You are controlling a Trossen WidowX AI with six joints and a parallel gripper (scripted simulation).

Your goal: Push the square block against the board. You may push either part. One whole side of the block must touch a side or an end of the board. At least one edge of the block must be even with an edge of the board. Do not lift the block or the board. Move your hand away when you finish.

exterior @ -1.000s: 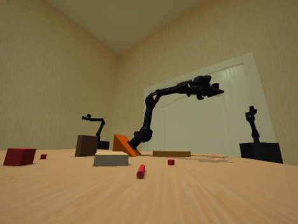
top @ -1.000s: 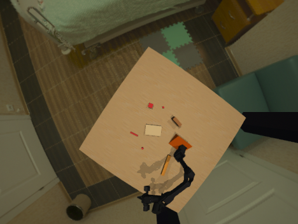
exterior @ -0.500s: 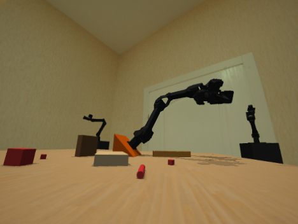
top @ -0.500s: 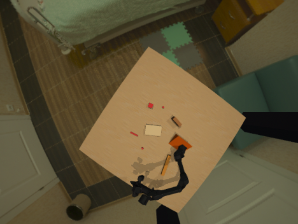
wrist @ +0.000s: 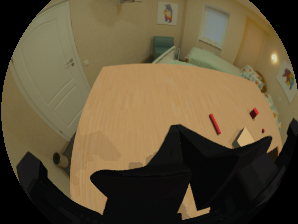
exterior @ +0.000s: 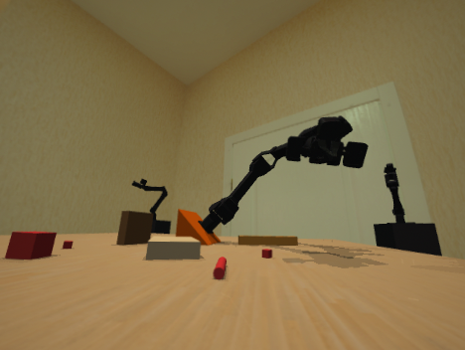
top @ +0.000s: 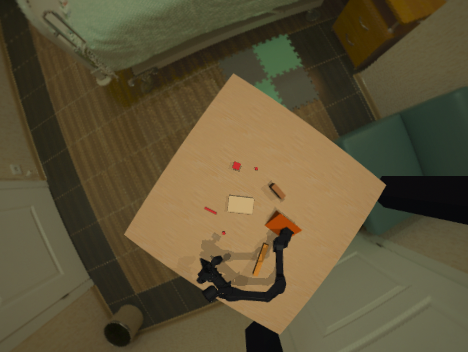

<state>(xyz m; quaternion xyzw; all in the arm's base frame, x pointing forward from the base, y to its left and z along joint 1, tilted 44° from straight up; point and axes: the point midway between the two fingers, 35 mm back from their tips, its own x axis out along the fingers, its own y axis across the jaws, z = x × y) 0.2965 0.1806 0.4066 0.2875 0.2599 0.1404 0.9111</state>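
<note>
The square block (top: 241,204) (exterior: 173,247) (wrist: 244,136) is a flat cream slab near the middle of the table. The board (top: 260,259) (exterior: 267,240) is a thin yellow-brown strip lying apart from it, toward the arm's base. My gripper (top: 218,258) (exterior: 355,154) (wrist: 174,128) is shut and empty. It hangs high above the table, beside the board and well clear of the block. It touches neither part.
On the wooden table (top: 250,125) lie an orange wedge (top: 287,223) (exterior: 188,223) by the arm's base, a brown block (top: 277,190) (exterior: 135,227), a red cube (top: 236,165) (exterior: 30,245), a red stick (top: 210,210) (exterior: 220,267) (wrist: 214,123) and two tiny red cubes (top: 256,168) (top: 223,232).
</note>
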